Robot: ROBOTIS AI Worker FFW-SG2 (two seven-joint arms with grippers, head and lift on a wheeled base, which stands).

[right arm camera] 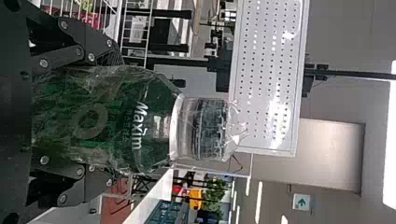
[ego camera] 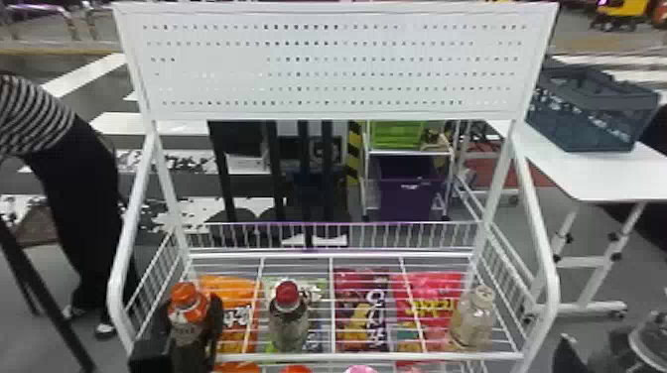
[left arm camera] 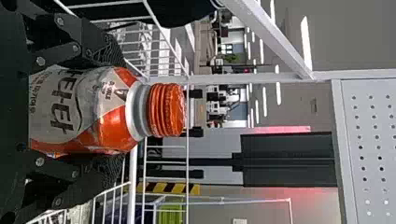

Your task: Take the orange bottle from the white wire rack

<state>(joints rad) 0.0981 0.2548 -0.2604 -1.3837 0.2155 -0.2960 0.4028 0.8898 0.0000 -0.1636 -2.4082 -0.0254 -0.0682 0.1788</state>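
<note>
Left gripper: seen at the left front corner of the white wire rack (ego camera: 367, 356); its 2 fingers (ego camera: 217, 307) are held partly open, at the width of the bottle, which is gripped between them (ego camera: 192, 310).
Orange bottle: held upright in the left gripper at the rack's left front corner (ego camera: 187, 325); an orange screw cap and an orange-and-white label are shown. Whether its base is in contact with the shelf cannot be told.
Right gripper (ego camera: 571, 356): placed outside the rack, beyond its right front corner; its 2 fingers are set partly apart, closed against the sides of a green bottle.
Green bottle (right arm camera: 140, 121): held upright, wrapped in clear crinkled film.
Red-capped bottle (ego camera: 288, 322): stood at the front of the rack, left of its middle.
Pale bottle (ego camera: 471, 320): stood near the rack's right front corner.
Snack bags: 4 are seen through the rack's wires, ordered from its left to its right as orange (ego camera: 231, 297), green-and-white (ego camera: 317, 335), dark red (ego camera: 362, 307) and pinkish red (ego camera: 432, 297).
Perforated panel (ego camera: 337, 64): mounted across the top of the rack.
Bins: 1 green (ego camera: 397, 135) and 1 purple (ego camera: 409, 193), seen behind the rack.
Table (ego camera: 590, 173): placed to the right of the rack, with a dark crate (ego camera: 595, 119) set on it.
</note>
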